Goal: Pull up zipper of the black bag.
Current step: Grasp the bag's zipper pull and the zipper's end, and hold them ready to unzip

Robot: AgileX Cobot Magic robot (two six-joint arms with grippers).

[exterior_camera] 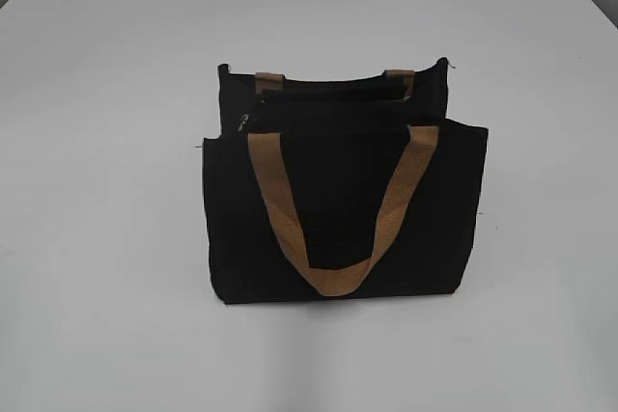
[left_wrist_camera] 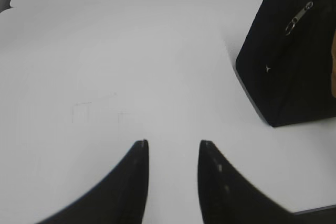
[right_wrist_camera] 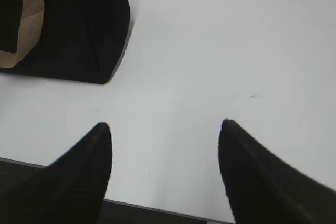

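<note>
The black bag stands upright in the middle of the white table, its front tan strap hanging down in a loop. The zipper runs along its top edge, with the small silvery pull tab at the left end. In the left wrist view the bag is at the upper right and the pull tab hangs on its end. My left gripper is open and empty over bare table, left of the bag. My right gripper is open and empty, right of the bag. Neither gripper shows in the exterior view.
The white table stretches all round the bag. Its front edge shows in the right wrist view, close under the right gripper. Faint marks lie on the table in the left wrist view.
</note>
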